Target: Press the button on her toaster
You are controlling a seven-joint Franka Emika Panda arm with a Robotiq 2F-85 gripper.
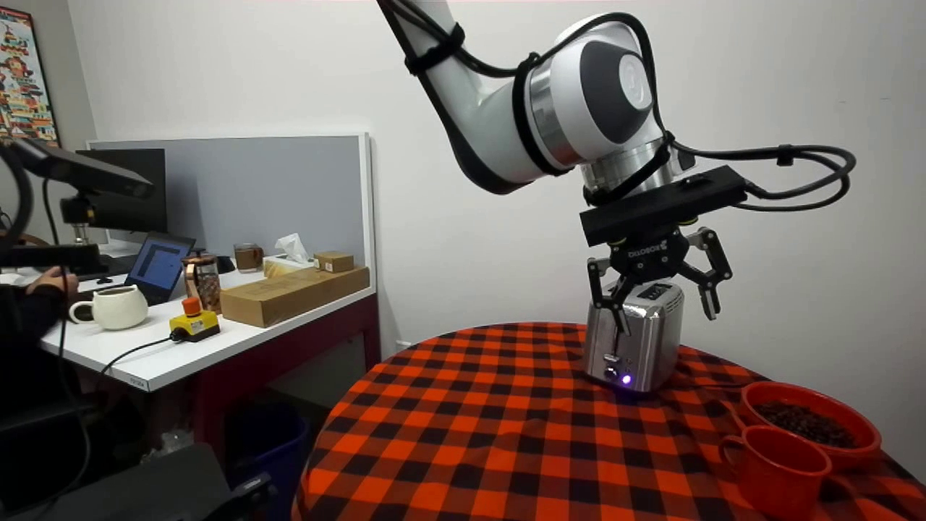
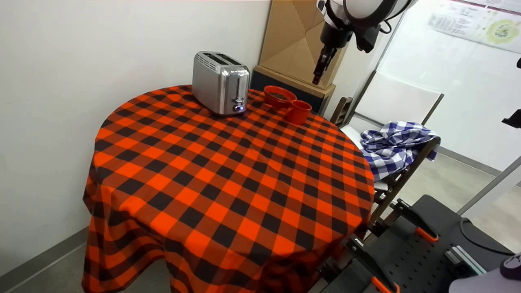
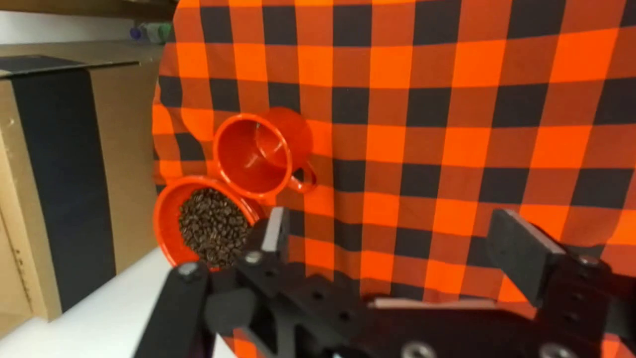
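Note:
A silver two-slot toaster (image 1: 660,349) stands upright on the checked table; it also shows in an exterior view (image 2: 208,83). A lit purple-blue button (image 1: 626,379) is low on its front face, beside a small knob (image 2: 237,108) and below a lever (image 2: 239,100). The toaster is out of view in the wrist view. My gripper (image 1: 668,315) is open and empty. It overlaps the toaster in that exterior view, but in an exterior view (image 2: 316,78) it hangs in the air apart from it, toward the bowl and mug. The wrist view shows its fingers (image 3: 392,238) wide apart above the cloth.
A red mug (image 3: 293,134) and a red bowl (image 3: 169,223) of dark beans stand side by side near the table edge. A cardboard box (image 3: 124,164) stands beyond that edge. A checked red-black cloth (image 2: 228,183) covers the round table. A wall stands behind the toaster.

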